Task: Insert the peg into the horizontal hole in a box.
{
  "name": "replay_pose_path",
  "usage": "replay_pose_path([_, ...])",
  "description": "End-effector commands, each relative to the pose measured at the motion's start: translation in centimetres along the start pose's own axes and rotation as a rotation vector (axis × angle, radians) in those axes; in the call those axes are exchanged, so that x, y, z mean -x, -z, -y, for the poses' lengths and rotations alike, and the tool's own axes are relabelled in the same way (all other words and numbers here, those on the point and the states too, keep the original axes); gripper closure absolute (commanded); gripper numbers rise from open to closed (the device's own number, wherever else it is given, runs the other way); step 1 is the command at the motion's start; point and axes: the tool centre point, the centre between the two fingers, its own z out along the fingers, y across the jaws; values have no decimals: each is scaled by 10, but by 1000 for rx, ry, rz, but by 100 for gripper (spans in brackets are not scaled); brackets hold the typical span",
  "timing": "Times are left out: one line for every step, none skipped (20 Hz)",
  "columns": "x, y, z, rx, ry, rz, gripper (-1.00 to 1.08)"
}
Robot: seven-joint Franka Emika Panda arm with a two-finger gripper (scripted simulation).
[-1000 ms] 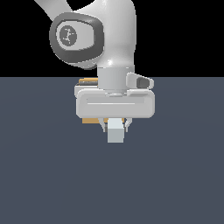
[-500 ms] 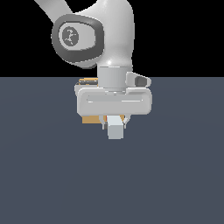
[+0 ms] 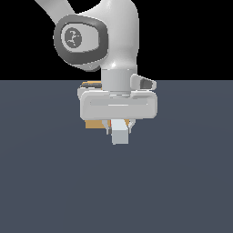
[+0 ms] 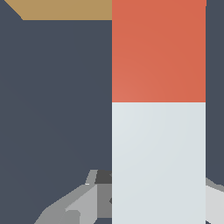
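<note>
On the grey floor [image 3: 182, 182], middle of the exterior view: white arm reaching down, gripper [image 3: 119, 128] low over the ground. Round dark joint cap [image 3: 82, 39] on the arm carries a pale emblem, too coarse to read. No other writing or labels on anything.

Peg [image 3: 119, 132] sits between the fingers [image 3: 108, 127], its white end face pointing toward the exterior camera and sticking out just below the gripper body. Fingers press on either side of it, pinching the white portion. In the wrist view the peg [image 4: 158, 109] runs lengthwise away from the fingers [image 4: 83, 203]: white half nearest the fingers, red-orange half farther out.

Box [image 3: 94, 123] lies behind the gripper in the exterior view, mostly hidden; only a tan-orange patch shows under the gripper body toward the exterior view's left, and a thin strip above it. In the wrist view the box [image 4: 65, 9] is a tan band at the frame edge, beside the peg's red end; whether the tip touches or enters it cannot be told. Hole hidden in both views.
</note>
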Motion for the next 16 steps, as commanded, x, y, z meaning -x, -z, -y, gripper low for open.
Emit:
replay_pose_path([-7,1,-1,3,1,0,108])
replay_pose_path([-12,1,-1,3,1,0,108])
replay_pose_path([-17,2,0,4,2,0,108])
replay_pose_path([-23,2,0,4,2,0,108])
replay_pose_path([-30,2,0,4,2,0,108])
replay_pose_path([-37,2,0,4,2,0,108])
replay_pose_path([-46,2,0,4,2,0,108])
replay_pose_path([-55,2,0,5,2,0,108])
replay_pose_path([-63,2,0,5,2,0,108])
replay_pose_path([-70,3,0,5,2,0,108])
replay_pose_path([-77,3,0,5,2,0,108])
replay_pose_path([-82,3,0,5,2,0,108])
replay_pose_path([-87,3,0,6,2,0,108])
replay_pose_path([-91,3,0,6,2,0,108])
replay_pose_path([-95,3,0,6,2,0,108])
replay_pose_path([-97,3,-1,6,2,0,108])
